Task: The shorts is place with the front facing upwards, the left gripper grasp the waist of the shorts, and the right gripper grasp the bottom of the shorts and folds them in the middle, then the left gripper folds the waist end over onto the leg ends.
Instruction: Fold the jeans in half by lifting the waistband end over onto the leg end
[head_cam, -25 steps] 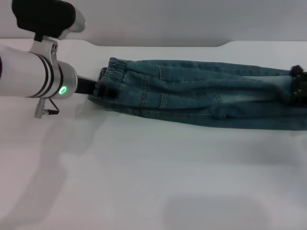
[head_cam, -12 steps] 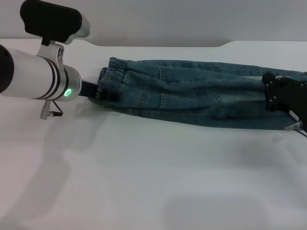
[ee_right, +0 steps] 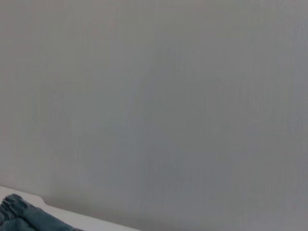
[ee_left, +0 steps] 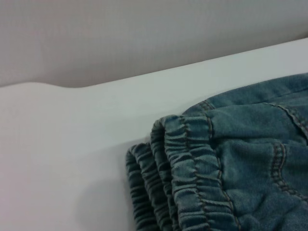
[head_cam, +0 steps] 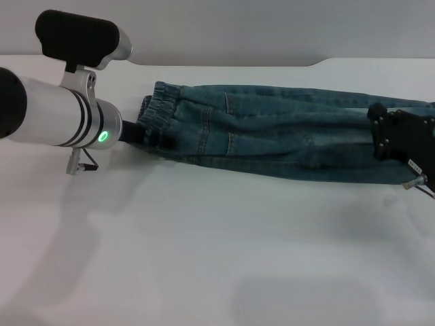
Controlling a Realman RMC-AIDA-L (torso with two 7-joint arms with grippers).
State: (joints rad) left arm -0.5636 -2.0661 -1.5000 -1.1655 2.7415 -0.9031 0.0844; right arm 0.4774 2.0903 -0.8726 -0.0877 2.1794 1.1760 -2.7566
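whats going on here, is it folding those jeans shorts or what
A two-armed robot is working on long blue-green denim shorts lying stretched across a white table, already folded lengthwise into a narrow strip. The black left gripper, on its white-silver arm, sits at the gathered elastic waistband. The small black blocky right gripper is over the leg ends. The waist end has not yet been folded over.

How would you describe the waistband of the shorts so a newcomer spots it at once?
On the white table lie the shorts. At their end by the left gripper is the waistband, puckered and gathered, unlike the smooth denim beside it.
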